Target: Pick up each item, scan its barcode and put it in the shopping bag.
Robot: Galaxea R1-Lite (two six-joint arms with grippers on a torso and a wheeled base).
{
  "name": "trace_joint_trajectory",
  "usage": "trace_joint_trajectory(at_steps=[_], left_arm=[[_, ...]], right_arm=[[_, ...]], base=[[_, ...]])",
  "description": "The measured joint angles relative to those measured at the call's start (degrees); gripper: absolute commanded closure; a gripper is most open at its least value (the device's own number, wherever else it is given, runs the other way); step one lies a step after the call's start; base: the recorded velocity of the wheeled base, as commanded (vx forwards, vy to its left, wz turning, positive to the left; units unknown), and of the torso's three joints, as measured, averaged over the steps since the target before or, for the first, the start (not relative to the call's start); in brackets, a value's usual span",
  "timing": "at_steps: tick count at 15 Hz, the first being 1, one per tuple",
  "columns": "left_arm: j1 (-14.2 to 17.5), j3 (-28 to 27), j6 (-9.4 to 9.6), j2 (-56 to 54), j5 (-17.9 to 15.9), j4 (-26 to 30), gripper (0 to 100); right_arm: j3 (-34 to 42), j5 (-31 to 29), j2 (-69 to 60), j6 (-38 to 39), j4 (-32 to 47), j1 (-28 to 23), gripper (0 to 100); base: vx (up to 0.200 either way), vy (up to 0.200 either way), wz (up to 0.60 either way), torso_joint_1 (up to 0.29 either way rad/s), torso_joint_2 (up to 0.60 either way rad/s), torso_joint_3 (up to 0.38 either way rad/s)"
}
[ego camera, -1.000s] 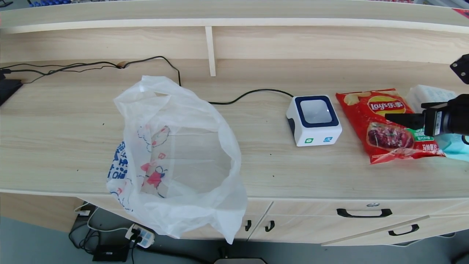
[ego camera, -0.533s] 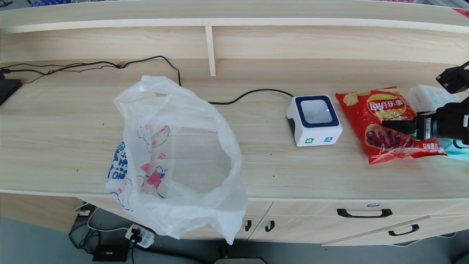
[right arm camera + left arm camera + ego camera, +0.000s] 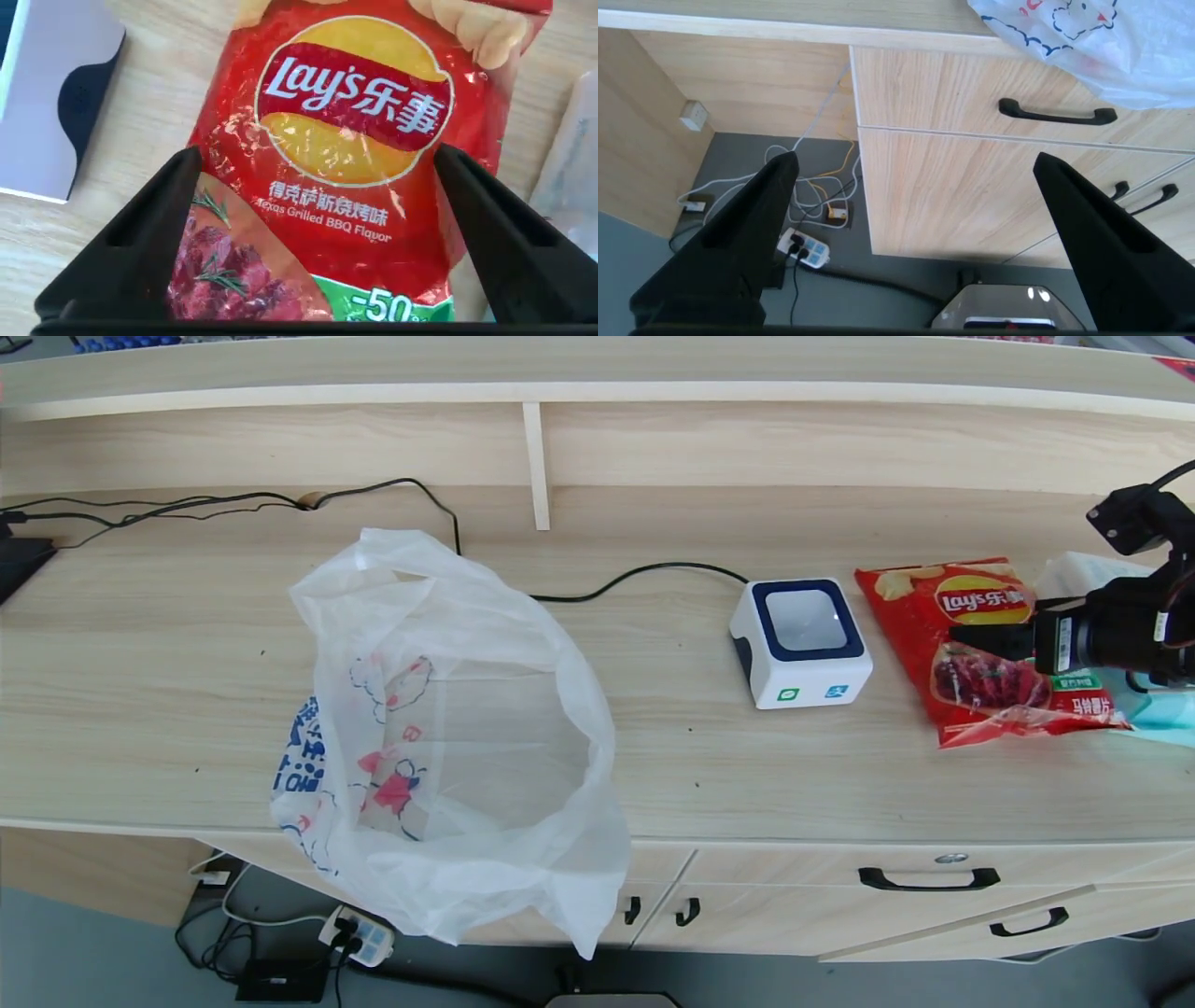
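At the counter's right end, right gripper (image 3: 318, 163): fingers spread wide, one over each side of the chip bag; whether they touch it cannot be told.
Chip bag (image 3: 985, 691): red, lying flat on the counter (image 3: 709, 765), face up, top end toward the far side.
Right of the chips: a white pack (image 3: 1074, 574) at the far side and a teal item (image 3: 1158, 719) nearer, both partly hidden by the arm.
Scanner (image 3: 801, 642): white and blue box just left of the chip bag, its black cable (image 3: 635, 574) running off to the far left.
Shopping bag (image 3: 448, 737): white, mouth open, well left of the scanner, sagging over the near edge.
Left gripper (image 3: 915, 168): fingers apart, holding nothing, above counter height, just beyond the near edge.
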Motion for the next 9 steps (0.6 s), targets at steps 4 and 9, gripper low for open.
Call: trace_joint_trajectory(at_steps=[4, 9], left_arm=[[0.01, 0.00, 0.02, 0.00, 0.00, 0.00, 0], [0.04, 0.00, 0.02, 0.00, 0.00, 0.00, 0]], right_arm=[[1.13, -0.96, 1.04, -0.15, -0.06, 1.74, 0], [1.10, -1.12, 2.52, -0.26, -0.33, 2.18, 0]], base=[[0.000, 0.000, 0.00, 0.000, 0.00, 0.000], [0.000, 0.000, 0.00, 0.000, 0.00, 0.000]])
